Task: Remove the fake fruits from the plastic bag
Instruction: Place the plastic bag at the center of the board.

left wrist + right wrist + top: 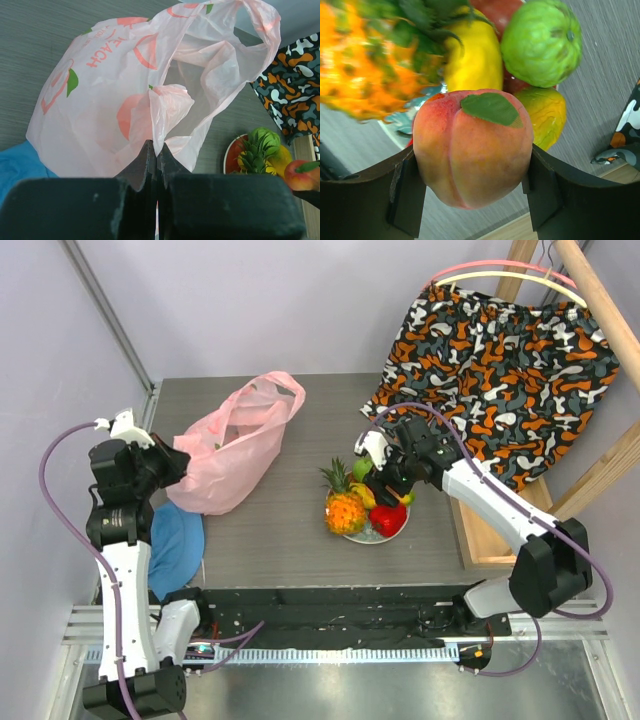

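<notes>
The pink plastic bag lies at the back left, its mouth open and sagging; it fills the left wrist view. My left gripper is shut on a fold of the bag's edge. My right gripper is shut on the orange peach and holds it just above the plate. On the plate lie the pineapple, a red piece, a yellow piece, a green apple and an orange-yellow fruit. I can see partly inside the bag.
A blue fabric hat lies at the near left beside the left arm. A patterned orange, black and white cloth hangs on a hanger at the back right, against a wooden frame.
</notes>
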`<state>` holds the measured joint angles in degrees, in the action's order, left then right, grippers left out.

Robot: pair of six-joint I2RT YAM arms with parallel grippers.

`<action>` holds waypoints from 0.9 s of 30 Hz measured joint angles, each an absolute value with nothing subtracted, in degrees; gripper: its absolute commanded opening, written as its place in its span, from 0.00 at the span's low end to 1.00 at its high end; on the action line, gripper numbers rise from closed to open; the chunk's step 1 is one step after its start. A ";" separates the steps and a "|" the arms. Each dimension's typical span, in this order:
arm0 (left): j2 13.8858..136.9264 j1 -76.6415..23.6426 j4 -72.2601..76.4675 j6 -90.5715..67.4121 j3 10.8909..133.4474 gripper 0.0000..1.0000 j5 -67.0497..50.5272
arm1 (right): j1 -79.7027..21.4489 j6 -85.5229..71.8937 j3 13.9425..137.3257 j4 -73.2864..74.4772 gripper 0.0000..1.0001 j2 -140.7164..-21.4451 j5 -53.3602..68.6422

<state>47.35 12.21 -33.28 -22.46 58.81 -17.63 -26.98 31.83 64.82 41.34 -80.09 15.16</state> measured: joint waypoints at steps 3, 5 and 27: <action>47.24 12.29 -33.39 -22.11 58.81 0.00 -17.85 | -25.89 33.23 63.72 39.70 0.25 -81.69 13.89; 47.09 12.32 -33.56 -22.06 58.81 0.00 -18.02 | -25.47 33.91 63.33 38.63 0.31 -82.37 13.45; 48.14 12.78 -32.51 -22.39 58.81 1.00 -25.54 | -25.39 28.45 65.47 38.76 1.00 -77.23 13.37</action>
<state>48.14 12.78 -32.51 -22.39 58.81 -25.54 -25.39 28.45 65.47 38.76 -77.23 13.37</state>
